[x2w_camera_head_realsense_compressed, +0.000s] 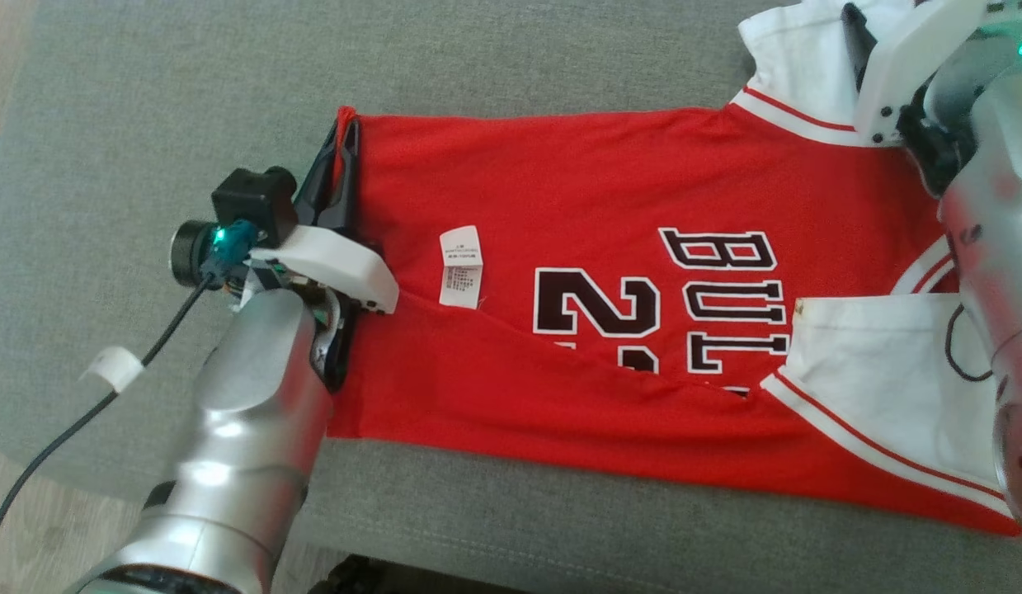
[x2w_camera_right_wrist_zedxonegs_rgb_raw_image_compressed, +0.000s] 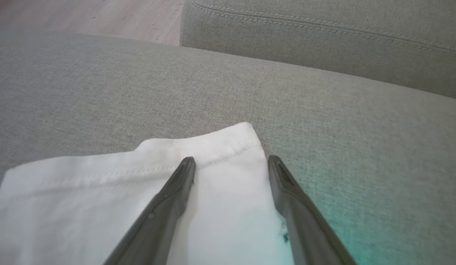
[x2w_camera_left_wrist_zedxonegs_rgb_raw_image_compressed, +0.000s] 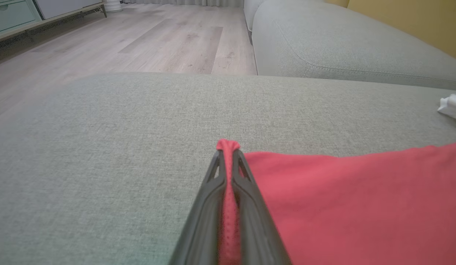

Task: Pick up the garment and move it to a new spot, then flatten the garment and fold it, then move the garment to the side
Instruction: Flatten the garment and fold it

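Pinching garment [x2w_camera_head_realsense_compressed: 560, 181] corner: left pincer [x2w_camera_left_wrist_zedxonegs_rgb_raw_image_compressed: 228, 152] clenched | right pincer [x2w_camera_right_wrist_zedxonegs_rgb_raw_image_compressed: 231, 165] spread, over white sleeve [x2w_camera_right_wrist_zedxonegs_rgb_raw_image_compressed: 84, 191], contact unclear

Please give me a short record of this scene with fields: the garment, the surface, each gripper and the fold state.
garment: red sports jersey with white sleeves and black lettering, lying spread out
surface: grey fabric cushion
left gripper: shut on the jersey's red corner
right gripper: open, fingers above a white sleeve; contact unclear
fold state: one red edge lies folded over part of the lettering
label: small white tag showing on the red cloth
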Robot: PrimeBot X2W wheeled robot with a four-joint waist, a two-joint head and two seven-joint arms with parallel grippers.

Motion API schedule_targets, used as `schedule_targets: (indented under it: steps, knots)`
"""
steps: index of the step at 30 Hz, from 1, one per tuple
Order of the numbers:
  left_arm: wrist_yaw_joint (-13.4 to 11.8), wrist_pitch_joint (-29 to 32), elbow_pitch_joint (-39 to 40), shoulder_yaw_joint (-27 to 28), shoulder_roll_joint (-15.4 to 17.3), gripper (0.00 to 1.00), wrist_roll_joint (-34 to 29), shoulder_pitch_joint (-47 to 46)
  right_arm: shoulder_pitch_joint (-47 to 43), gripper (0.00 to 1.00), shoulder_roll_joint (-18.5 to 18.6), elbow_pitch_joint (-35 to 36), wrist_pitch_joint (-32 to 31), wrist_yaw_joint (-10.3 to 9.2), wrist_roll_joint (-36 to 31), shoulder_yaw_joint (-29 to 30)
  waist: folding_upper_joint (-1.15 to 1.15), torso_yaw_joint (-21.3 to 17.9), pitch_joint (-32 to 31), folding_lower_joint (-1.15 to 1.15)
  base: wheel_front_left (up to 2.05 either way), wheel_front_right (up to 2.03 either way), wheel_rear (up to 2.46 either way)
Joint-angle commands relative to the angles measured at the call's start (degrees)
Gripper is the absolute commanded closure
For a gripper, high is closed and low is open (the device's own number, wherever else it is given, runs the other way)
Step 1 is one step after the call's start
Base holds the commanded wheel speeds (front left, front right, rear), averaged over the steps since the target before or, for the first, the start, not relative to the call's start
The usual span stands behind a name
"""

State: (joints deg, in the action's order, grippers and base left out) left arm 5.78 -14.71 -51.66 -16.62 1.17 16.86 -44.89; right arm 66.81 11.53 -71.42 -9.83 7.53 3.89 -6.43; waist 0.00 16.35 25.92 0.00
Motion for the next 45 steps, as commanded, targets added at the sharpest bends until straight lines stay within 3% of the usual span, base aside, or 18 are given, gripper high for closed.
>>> schedule_targets:
  steps: [1,2,3,5,6,10,16,19,24,30,39,45]
  knots:
    - [-0.76,-0.29,1.83,-0.06,1.72,1.0,1.12,-1.59,1.91,0.0,-1.0,0.48,-0.06,-0.04,-1.3,0.26,0.0,0.22,0.24,0.0,0.0,0.0,0.0]
    - [-1.09,-0.29,1.99,-0.73,1.72,1.0,1.63,-1.65,2.03,0.1,-1.17,0.26,-0.04,-0.04,-2.0,0.67,0.0,0.19,0.32,0.0,0.0,0.0,0.0]
    - [-1.38,-0.29,2.14,-1.3,1.72,1.0,2.08,-1.7,2.13,0.53,-1.34,0.1,0.08,-0.04,-2.67,1.01,0.0,0.15,0.38,0.0,0.0,0.0,0.0]
    - [-1.83,-0.29,2.27,-2.19,1.72,1.0,2.8,-1.75,2.21,0.98,-1.39,-0.1,0.66,-0.04,-3.88,1.88,0.0,0.11,0.34,0.0,0.0,0.0,0.0]
    - [-1.99,-0.29,2.26,-2.52,1.72,1.0,3.14,-1.76,2.17,1.0,-1.3,-0.25,0.62,-0.04,-4.51,2.28,0.0,0.09,0.29,0.0,0.0,0.0,0.0]
    - [-2.57,-0.29,2.33,-3.45,1.72,1.0,4.11,-1.89,2.04,1.0,-0.65,-0.14,2.31,-0.04,-6.46,5.06,0.0,0.18,0.24,0.0,0.0,0.0,0.0]
    - [-3.85,-0.29,6.76,-0.81,1.72,1.0,2.47,-2.01,2.01,1.0,-0.89,4.77,14.06,-0.04,-10.57,11.55,0.0,-0.92,0.08,0.0,0.0,0.0,0.0]
    - [-3.27,-0.29,10.81,2.48,1.93,1.0,0.02,-1.46,1.08,1.0,-2.35,6.88,21.3,-0.04,-11.64,18.15,0.0,-2.93,-0.86,0.0,0.0,0.0,0.0]
    - [-1.7,-0.29,13.41,5.51,2.85,1.0,-2.93,-0.76,-0.44,1.0,-4.88,8.61,24.3,-0.04,-12.04,21.99,0.0,-6.53,-2.06,0.0,0.0,0.0,0.0]
    - [-0.66,-0.29,14.35,7.82,4.35,1.0,-5.57,2.29,-5.4,1.0,-7.68,14.19,24.78,-0.04,-6.66,18.1,0.0,-10.42,-4.11,0.0,0.0,0.0,0.0]
    - [0.15,-0.29,18.11,12.82,6.67,1.0,-8.5,14.01,-30.73,1.0,-8.54,35.2,24.81,-0.04,13.89,4.13,0.0,-15.41,-9.66,0.0,0.0,0.0,0.0]
    - [0.25,-0.29,18.63,15.43,5.72,0.96,-9.39,21.72,-44.06,1.0,-8.42,40.33,24.82,-0.04,21.62,0.57,0.0,-16.62,-12.77,0.0,0.0,0.0,0.0]
